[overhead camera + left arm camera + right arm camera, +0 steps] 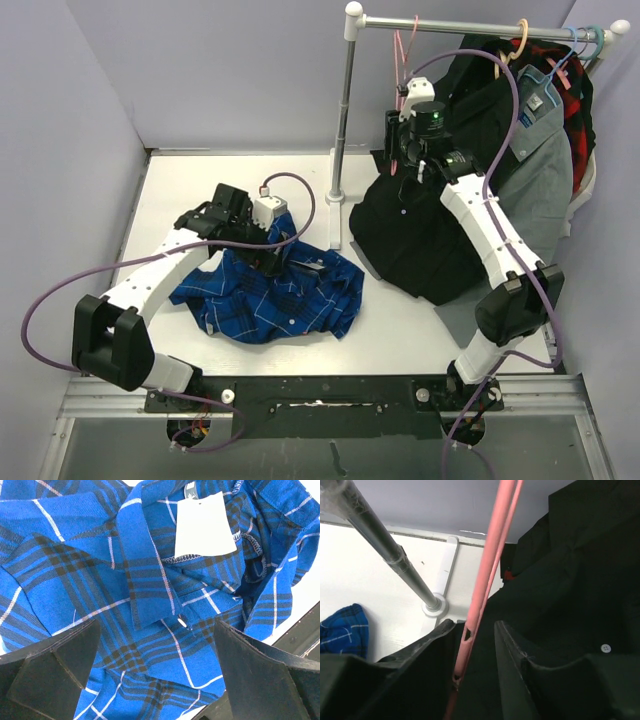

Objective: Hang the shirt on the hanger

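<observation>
On the counter, nearest the arm bases, the shirt is seen crumpled in a heap. The left jaws are held spread wide just above it. Farther back, the hanger, hung from the rail, is bracketed by the half-spread right jaws but not pinched, beside a black garment.

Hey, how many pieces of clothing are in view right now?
5: a royal-blue plaid shirt crumpled on the white table, and a black garment, a grey collared shirt, a red-black plaid garment and a white garment hanging at the metal rail; more may hide behind.
</observation>
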You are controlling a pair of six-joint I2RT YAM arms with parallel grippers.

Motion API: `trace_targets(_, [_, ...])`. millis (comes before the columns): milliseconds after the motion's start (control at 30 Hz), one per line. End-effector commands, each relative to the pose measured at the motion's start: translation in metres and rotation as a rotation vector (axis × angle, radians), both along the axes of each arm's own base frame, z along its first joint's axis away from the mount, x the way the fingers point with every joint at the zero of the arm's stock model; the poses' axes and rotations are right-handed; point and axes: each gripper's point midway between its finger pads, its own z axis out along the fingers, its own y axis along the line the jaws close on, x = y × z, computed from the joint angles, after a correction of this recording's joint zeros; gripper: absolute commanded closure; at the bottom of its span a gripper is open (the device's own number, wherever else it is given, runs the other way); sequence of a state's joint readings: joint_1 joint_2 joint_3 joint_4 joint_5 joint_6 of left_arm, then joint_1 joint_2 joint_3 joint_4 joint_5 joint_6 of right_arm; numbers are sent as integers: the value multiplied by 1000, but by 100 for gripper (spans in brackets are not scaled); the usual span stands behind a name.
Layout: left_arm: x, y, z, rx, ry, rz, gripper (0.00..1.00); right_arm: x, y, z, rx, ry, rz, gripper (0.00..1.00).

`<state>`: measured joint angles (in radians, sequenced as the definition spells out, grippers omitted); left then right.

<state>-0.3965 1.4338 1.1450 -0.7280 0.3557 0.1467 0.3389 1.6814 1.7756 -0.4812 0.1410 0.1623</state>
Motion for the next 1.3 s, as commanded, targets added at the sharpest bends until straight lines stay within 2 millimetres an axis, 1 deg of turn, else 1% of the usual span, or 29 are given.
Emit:
trace_targets(0, [4, -2, 22, -64, -81, -7, 2, 4, -6, 35, 24, -131, -16, 77])
trace_targets(33, [3, -2, 21, -67, -79, -7, 2, 2, -7, 36, 22, -136, -19, 89])
trace_targets(67, [3, -2, 21, -72, -78, -7, 2, 1, -9, 37, 19, -141, -24, 98])
trace_targets(100, [3, -1, 21, -75, -75, -6, 2, -1, -12, 37, 16, -145, -32, 100])
trace_targets(200, [1, -1, 20, -86, -67, -5, 2, -7, -18, 41, 6, -157, -49, 100])
trace_targets(300, [-2, 0, 23, -117, -59, -10, 2, -17, -20, 44, 5, -161, -40, 100])
trace_targets(433, [-5, 2, 29, -165, -74, -3, 2, -28, -15, 46, 9, -153, 9, 100])
trace_targets(500, [-5, 1, 28, -172, -77, -5, 2, -32, -11, 49, 10, -153, 46, 100])
trace_targets(700, [-3, -12, 26, -187, -32, -27, 2, -43, -5, 61, 14, -148, 102, 100])
trace_targets(800, [-1, -19, 15, -147, -3, -48, 4, -50, -5, 69, 18, -159, 118, 100])
trace_targets(867, [0, -23, 6, -128, 23, -56, 7, -55, -4, 74, 22, -166, 133, 100])
trace_targets(1033, [2, -30, -10, -99, 70, -87, 18, -74, -4, 96, 43, -200, 164, 100])
trace_targets(1133, [0, -35, -16, -111, 118, -110, 33, -86, -5, 107, 51, -215, 182, 100])
trace_targets(1200, [2, -37, -18, -108, 132, -118, 45, -93, -6, 113, 48, -225, 197, 100])
trace_targets(1233, [3, -38, -18, -107, 134, -120, 52, -95, -6, 115, 41, -231, 205, 100])
trace_targets(1267, [3, -38, -18, -105, 139, -121, 60, -97, -6, 117, 35, -237, 209, 100])
